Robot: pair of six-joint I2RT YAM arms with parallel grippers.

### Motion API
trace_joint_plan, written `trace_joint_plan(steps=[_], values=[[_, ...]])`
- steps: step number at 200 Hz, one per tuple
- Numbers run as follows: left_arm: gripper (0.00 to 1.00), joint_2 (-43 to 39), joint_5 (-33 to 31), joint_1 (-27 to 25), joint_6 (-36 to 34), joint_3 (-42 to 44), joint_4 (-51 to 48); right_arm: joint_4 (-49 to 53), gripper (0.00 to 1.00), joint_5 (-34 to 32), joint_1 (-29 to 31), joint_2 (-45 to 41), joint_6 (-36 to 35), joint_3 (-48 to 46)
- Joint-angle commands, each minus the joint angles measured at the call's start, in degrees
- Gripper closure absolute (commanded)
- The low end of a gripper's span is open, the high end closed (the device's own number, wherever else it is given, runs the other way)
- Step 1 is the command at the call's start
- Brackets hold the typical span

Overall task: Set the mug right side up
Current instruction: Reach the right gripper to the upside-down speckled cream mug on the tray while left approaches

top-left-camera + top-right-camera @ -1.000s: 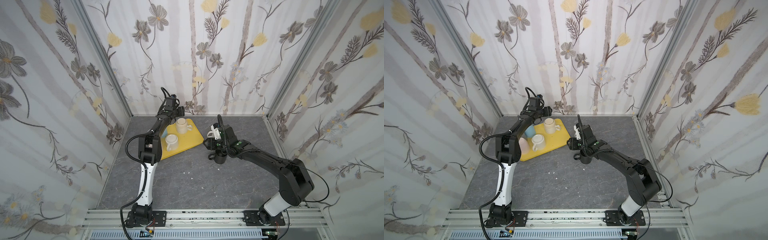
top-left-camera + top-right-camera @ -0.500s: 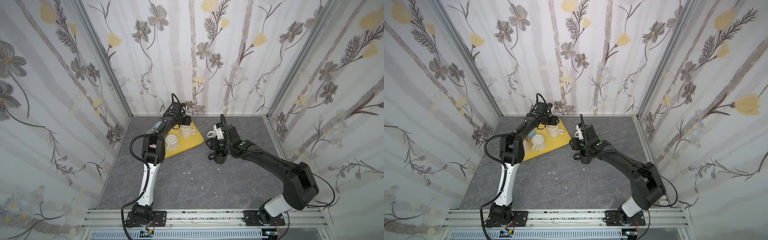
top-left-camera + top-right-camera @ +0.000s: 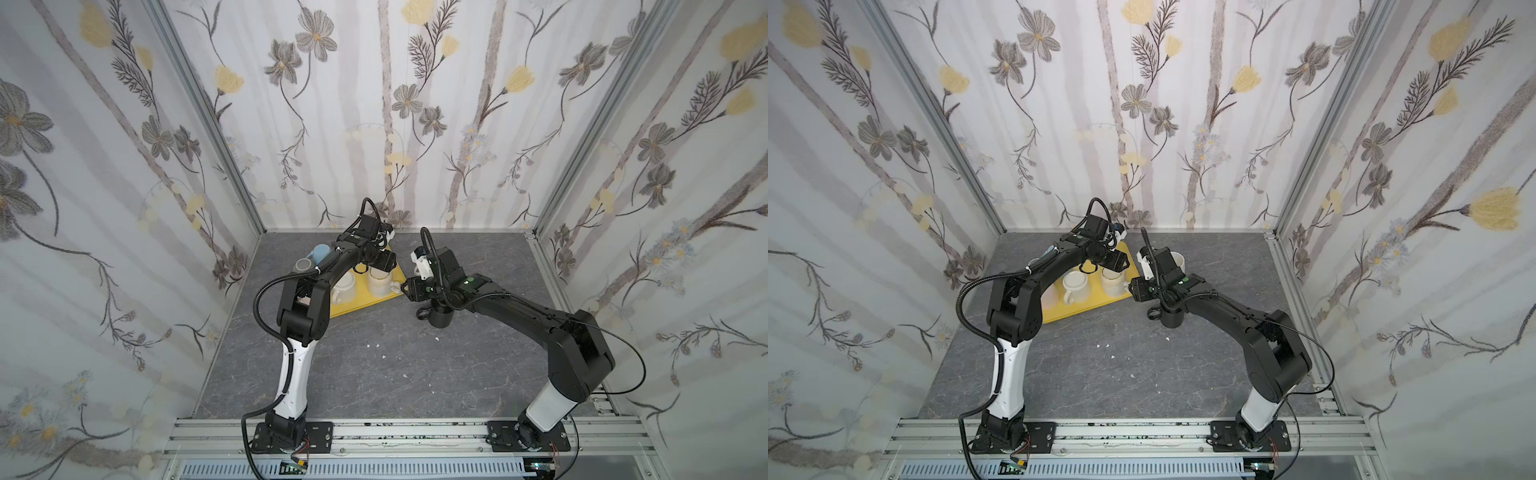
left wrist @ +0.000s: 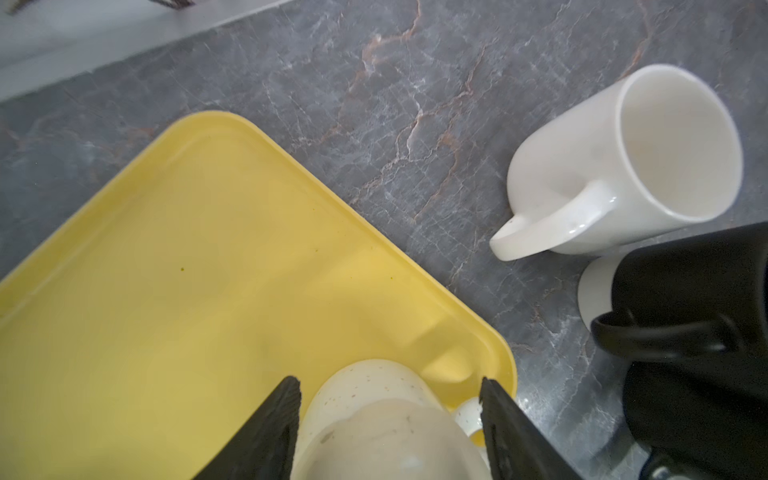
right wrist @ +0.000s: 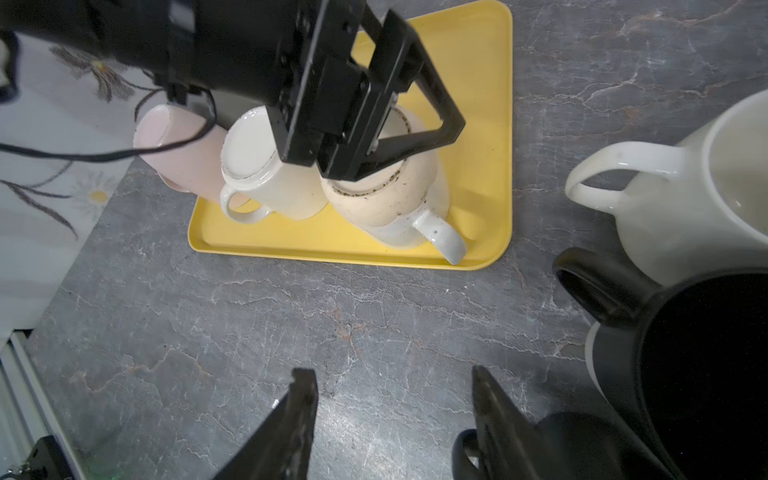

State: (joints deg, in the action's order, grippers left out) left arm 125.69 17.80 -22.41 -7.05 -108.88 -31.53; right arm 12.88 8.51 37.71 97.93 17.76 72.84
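A speckled cream mug (image 5: 382,195) stands upside down on the yellow tray (image 5: 478,124), near the tray's right corner in both top views (image 3: 380,280) (image 3: 1113,282). My left gripper (image 4: 388,380) hangs over it, open. Its fingers (image 5: 440,120) straddle the mug's base, and a gap shows on at least one side. My right gripper (image 5: 392,374) is open well above the bare table to the right of the tray (image 3: 409,286), with nothing between its fingers.
A white mug (image 5: 257,166) upside down, a pink mug (image 5: 174,145) and a blue mug (image 3: 321,252) share the tray. Off the tray stand an upright white mug (image 4: 623,158) and a black mug (image 3: 440,318) close beside the right gripper. Walls enclose three sides.
My left gripper has swung from the tray's back edge to the right and down, and now straddles the speckled mug. The right arm has hardly moved.
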Motion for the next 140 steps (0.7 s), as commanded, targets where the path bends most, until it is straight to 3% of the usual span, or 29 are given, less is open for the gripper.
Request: trace_joint_plan(steps=[1, 24, 97, 140], values=[[0.32, -3.81, 0.65, 0.89, 2.08, 0.13, 2.45, 4.18, 0.42, -3.24, 0.84, 2.76, -6.09, 3.62], [0.32, -8.57, 1.28, 2.22, 6.75, 4.18, 6.17, 7.55, 0.41, -4.48, 1.23, 7.14, -9.83, 8.82], [0.32, -30.94, 3.42, 4.09, 20.88, 41.86, 28.39, 13.41, 0.38, -7.79, 1.26, 20.31, -18.17, 22.36], [0.33, -40.06, 2.63, 4.12, 25.47, 55.41, 33.70, 15.68, 0.38, -11.46, 1.22, 26.97, -20.65, 28.80]])
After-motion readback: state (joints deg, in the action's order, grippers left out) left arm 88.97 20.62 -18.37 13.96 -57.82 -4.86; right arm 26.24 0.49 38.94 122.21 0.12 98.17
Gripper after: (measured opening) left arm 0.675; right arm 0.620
